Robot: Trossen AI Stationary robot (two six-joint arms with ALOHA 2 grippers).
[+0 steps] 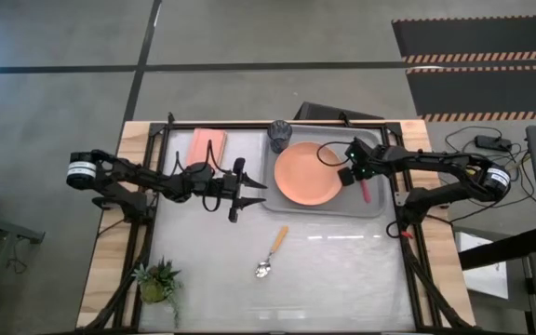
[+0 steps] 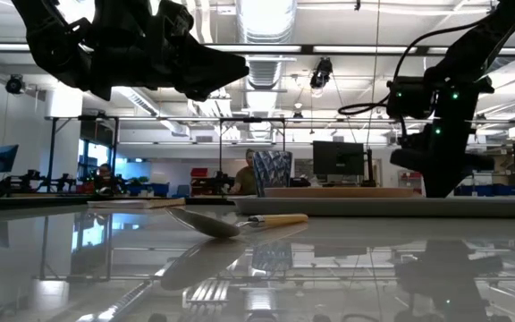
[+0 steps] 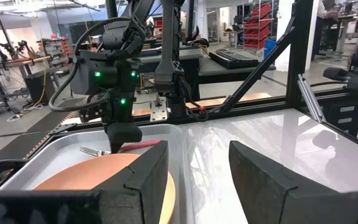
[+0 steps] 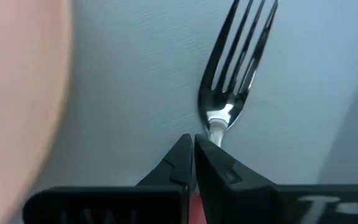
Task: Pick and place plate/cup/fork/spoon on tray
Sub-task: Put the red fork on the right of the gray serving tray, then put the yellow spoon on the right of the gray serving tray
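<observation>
Though clamped — fork [image 4: 232, 93] inside tray [image 1: 372, 207] rim

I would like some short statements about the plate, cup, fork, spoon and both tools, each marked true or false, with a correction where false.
1. The plate lies on the tray. True.
2. The spoon lies on the tray. False: it lies on the table, outside the tray.
3. The right tool is shut on the fork. True.
4. The cup stands on the plate. False: it stands beside the plate, at the tray's corner.
5. The left tool holds the spoon. False: it is open and holds nothing.
</observation>
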